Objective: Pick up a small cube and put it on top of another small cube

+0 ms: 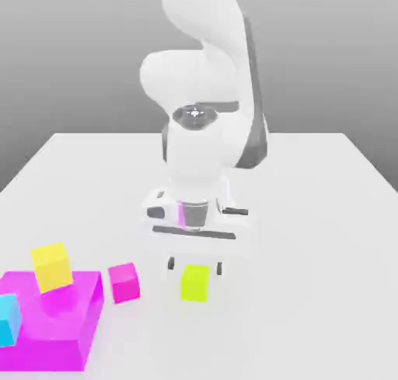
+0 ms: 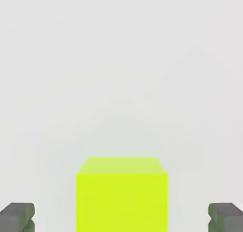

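The claw [image 1: 194,266] hangs pointing down over the white desk [image 1: 311,215], its two fingers [image 2: 19,217] spread wide and gripping nothing. In the hand view the dark fingertips stand at either side of the lime yellow-green cube [image 2: 122,195], with clear desk surface between each tip and the cube's faces. In the exterior view that cube [image 1: 195,283] rests flat on the desk directly under the claw, the fingers straddling it from above; whether the tips reach down to its sides cannot be told. Just beside it, toward the exterior view's left, sits a small magenta cube [image 1: 123,283], apart from it and also on the desk. Further left lies a large magenta block [image 1: 58,332], carrying a golden-yellow cube [image 1: 52,266] tilted on its top. A cyan cube [image 1: 8,318] stands at the block's left edge. The white arm [image 1: 206,99] rises behind the claw.
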Controlling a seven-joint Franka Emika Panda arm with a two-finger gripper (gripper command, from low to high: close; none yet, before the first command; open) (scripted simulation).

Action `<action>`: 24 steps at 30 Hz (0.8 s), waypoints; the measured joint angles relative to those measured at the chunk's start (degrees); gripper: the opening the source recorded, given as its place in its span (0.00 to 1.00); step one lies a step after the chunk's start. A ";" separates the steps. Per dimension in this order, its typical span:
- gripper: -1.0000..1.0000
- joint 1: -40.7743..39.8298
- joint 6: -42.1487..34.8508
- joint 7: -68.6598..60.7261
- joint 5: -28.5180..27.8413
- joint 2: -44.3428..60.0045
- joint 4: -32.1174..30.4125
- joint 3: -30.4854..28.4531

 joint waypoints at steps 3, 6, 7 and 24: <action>0.00 0.08 3.02 -0.01 0.01 3.69 0.64 -0.08; 0.00 0.08 3.04 0.09 -0.09 3.69 0.64 -0.08; 0.00 0.08 3.05 0.15 -0.15 3.69 0.64 -0.07; 0.00 -11.49 -22.34 -0.99 -2.17 -21.05 1.36 -7.70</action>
